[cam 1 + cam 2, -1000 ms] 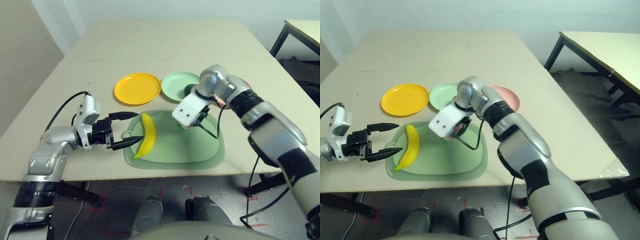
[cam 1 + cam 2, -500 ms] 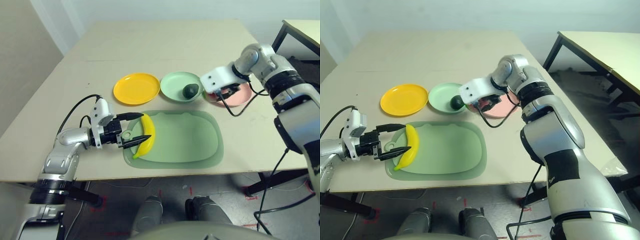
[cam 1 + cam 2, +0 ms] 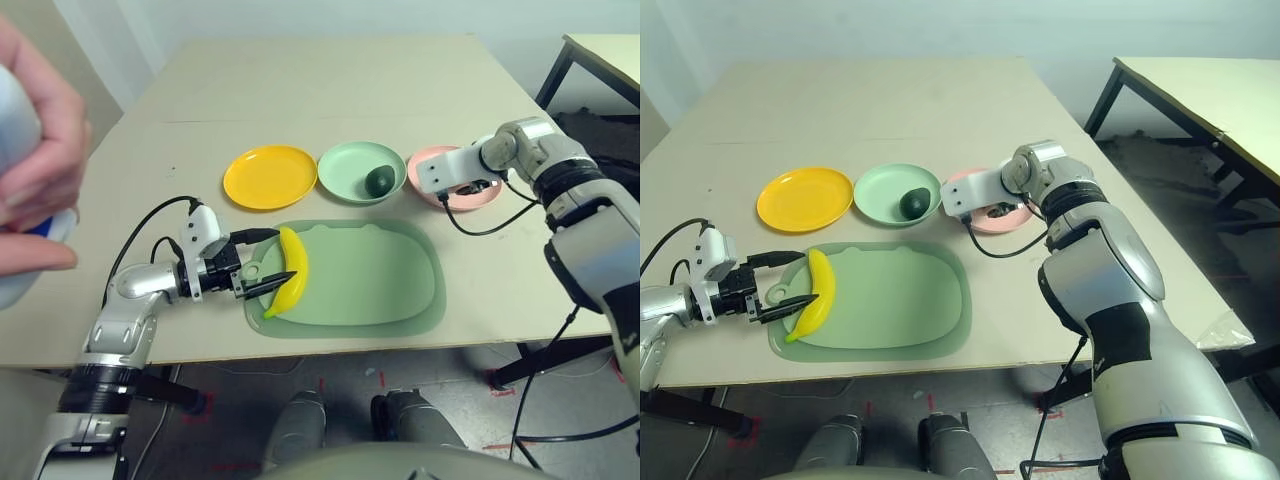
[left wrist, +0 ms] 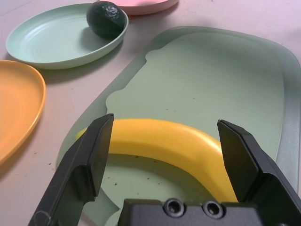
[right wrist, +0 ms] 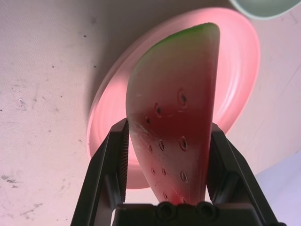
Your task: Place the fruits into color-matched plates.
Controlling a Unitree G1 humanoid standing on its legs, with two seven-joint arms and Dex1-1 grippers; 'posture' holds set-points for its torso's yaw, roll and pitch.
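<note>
The yellow banana (image 3: pixel 288 283) lies on the left end of the green mat (image 3: pixel 370 285). My left gripper (image 3: pixel 266 262) is open, both black fingers over the banana (image 4: pixel 164 143), not closed on it. The dark green avocado (image 3: pixel 379 181) sits in the mint green plate (image 3: pixel 340 170). To the left of that plate stands the yellow plate (image 3: pixel 270 177), with nothing in it. My right gripper (image 5: pixel 168 129) is shut on the red watermelon wedge (image 5: pixel 176 127), holding it just over the pink plate (image 5: pixel 240 61), also seen under the right gripper (image 3: pixel 468 188).
A person's hand (image 3: pixel 35 160) holding a white and blue object fills the near left edge of the left eye view. A second table (image 3: pixel 1200 90) stands at the right. Bare tabletop lies behind the plates.
My right arm carried the watermelon wedge from over the mat to the pink plate. The left gripper came down a little over the banana. The person's hand came into view.
</note>
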